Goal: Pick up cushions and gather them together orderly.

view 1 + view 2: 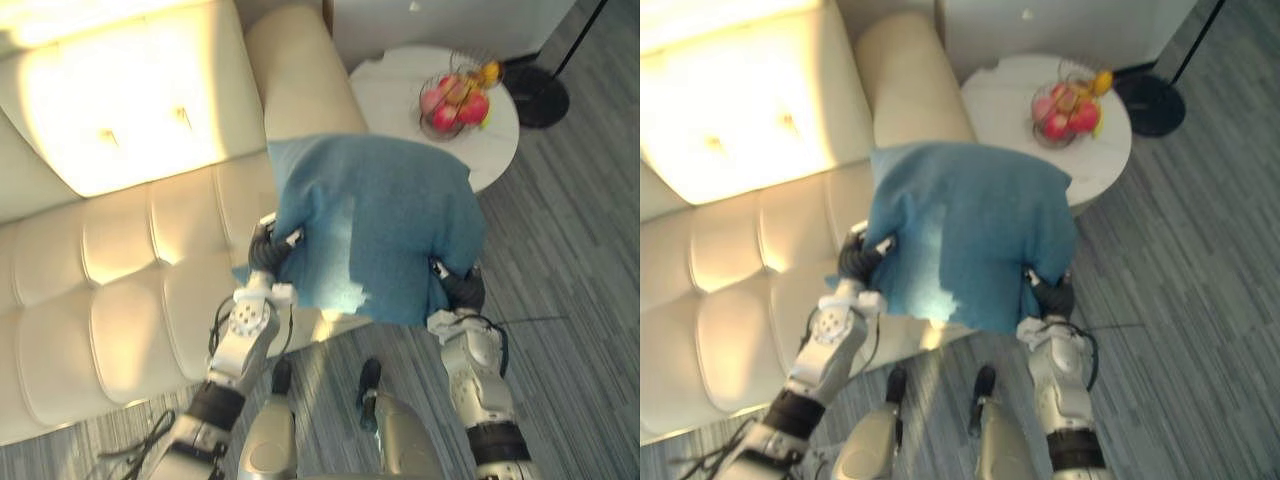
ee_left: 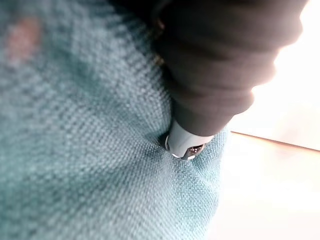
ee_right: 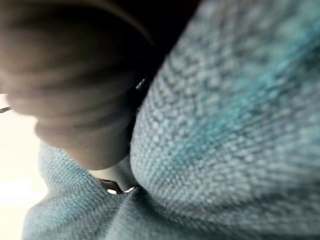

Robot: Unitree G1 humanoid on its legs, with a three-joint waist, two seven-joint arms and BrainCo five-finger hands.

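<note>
A blue woven cushion (image 1: 385,225) hangs in the air over the sofa's front right corner, held between my two hands. My left hand (image 1: 266,252) clamps its left edge, with fingers pinching the cloth there. My right hand (image 1: 462,290) grips the lower right corner, mostly in plain view at the cushion's edge. In the left wrist view a fingertip (image 2: 185,145) digs into the blue weave (image 2: 75,150). The right wrist view has the same cloth (image 3: 225,125) bulging against the hand's dark cover.
A cream tufted sofa (image 1: 120,250) lies to the left, its rounded armrest (image 1: 300,80) behind the cushion. A round white side table (image 1: 395,90) carries a wire basket of fruit (image 1: 455,100). A black lamp base (image 1: 540,95) stands on the grey striped floor.
</note>
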